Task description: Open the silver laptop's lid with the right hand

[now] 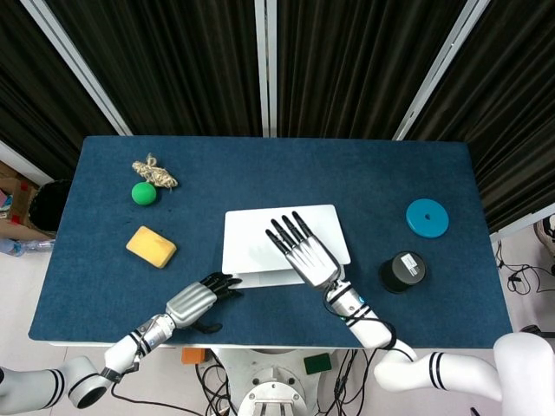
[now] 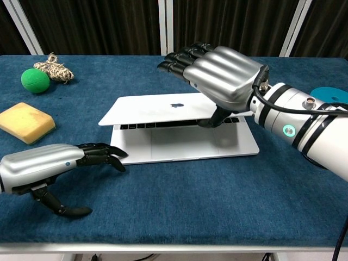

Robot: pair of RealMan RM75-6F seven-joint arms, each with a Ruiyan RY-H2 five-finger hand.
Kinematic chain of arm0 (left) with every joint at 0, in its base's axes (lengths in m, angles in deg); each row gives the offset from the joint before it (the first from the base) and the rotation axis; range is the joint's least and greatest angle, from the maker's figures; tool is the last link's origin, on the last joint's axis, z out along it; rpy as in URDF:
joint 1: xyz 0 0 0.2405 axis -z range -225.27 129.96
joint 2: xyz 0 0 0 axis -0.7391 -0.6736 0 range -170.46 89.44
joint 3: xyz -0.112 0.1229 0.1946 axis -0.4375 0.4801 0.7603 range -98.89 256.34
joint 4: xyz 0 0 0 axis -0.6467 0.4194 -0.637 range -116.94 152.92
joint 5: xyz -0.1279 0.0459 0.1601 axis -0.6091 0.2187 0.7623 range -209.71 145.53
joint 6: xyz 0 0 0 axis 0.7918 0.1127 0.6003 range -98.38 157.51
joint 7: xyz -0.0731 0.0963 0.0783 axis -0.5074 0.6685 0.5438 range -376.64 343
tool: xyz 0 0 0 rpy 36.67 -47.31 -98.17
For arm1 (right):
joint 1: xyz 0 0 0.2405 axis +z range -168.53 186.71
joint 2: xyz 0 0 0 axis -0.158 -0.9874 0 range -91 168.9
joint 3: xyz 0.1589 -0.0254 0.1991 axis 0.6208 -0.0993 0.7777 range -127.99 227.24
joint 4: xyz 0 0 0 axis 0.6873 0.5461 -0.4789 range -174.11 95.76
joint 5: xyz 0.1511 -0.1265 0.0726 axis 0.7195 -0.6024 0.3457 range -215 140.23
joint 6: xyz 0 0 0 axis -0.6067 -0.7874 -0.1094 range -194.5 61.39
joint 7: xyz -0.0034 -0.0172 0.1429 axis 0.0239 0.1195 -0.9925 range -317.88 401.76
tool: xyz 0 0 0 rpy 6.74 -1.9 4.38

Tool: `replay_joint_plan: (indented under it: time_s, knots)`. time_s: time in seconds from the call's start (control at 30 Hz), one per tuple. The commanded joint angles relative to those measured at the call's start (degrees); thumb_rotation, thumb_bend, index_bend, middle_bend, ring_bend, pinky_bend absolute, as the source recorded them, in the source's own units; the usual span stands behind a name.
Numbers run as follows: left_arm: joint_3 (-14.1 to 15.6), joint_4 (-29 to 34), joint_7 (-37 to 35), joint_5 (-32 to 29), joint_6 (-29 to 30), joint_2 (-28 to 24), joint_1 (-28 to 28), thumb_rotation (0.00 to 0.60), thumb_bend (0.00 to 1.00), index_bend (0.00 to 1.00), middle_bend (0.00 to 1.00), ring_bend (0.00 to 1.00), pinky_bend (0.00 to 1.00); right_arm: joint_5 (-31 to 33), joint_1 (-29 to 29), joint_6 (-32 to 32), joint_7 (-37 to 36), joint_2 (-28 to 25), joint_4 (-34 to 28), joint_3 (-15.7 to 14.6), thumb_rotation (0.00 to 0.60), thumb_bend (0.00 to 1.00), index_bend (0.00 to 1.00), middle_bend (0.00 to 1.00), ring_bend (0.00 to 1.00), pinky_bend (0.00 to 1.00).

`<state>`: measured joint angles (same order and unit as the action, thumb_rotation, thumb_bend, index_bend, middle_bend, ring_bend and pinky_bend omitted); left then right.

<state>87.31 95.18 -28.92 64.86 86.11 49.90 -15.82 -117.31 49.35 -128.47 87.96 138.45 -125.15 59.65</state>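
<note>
Half open at most is how we judge the laptop [image 2: 163,128]: its thin silver lid is lifted a little off the keyboard deck, hinged along the far edge, with the dark row of keys just showing in the gap. It sits near the middle of the table [image 1: 286,165], toward the front edge. Our right hand [image 2: 220,76] is doing the lifting, as we read it; the thumb is hooked under the lid's front edge near its right corner while the other fingers [image 1: 286,232] lie straight and close together over the top, so the lid is lifted by the thumb alone. The step in hand is the raising itself, and the next move calls for swinging the lid further up and back around its hinge, without dragging the light base across the cloth. Our left hand [image 2: 51,166] rests on the table just in front of the laptop's left corner, fingers loosely curled and holding nothing, their tips touching it. The table wears a dark blue, felt-like cloth. Further out lie a yellow sponge [image 1: 151,246], a green ball [image 1: 144,193] beside a knot of rough twine [image 1: 154,172], a black cylinder [image 1: 402,271] and a flat blue disc [image 1: 427,217].
</note>
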Motion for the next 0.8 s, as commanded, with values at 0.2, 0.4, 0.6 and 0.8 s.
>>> replay_joint_plan:
  time_s: [0.2, 0.4, 0.6, 0.8]
  knots:
    - [0.20, 0.90, 0.81, -0.47, -0.01, -0.50, 0.26, 0.600, 0.17, 0.18, 0.08, 0.00, 0.03, 4.74, 2.60, 1.04, 0.16, -1.16, 0.20, 5.06, 0.600, 0.22, 0.00, 0.00, 0.00, 0.00]
    - [0.33, 1.83, 1.89, -0.80, 0.06, -1.02, 0.37, 0.600, 0.17, 0.18, 0.08, 0.00, 0.03, 10.92, 6.40, 3.59, -0.35, -1.89, 2.63, 10.82, 0.600, 0.22, 0.00, 0.00, 0.00, 0.00]
    - [0.37, 2.84, 3.07, -1.14, 0.09, -1.37, 0.43, 0.600, 0.17, 0.18, 0.08, 0.00, 0.03, 17.44, 11.05, 6.76, -1.38, -2.06, 7.52, 15.44, 0.600, 0.22, 0.00, 0.00, 0.00, 0.00]
    - [0.31, 3.74, 4.37, -1.55, -0.09, -1.57, 0.54, 0.600, 0.17, 0.18, 0.08, 0.00, 0.03, 23.29, 16.47, 10.45, -3.13, -1.10, 15.99, 18.58, 0.600, 0.23, 0.00, 0.00, 0.00, 0.00]
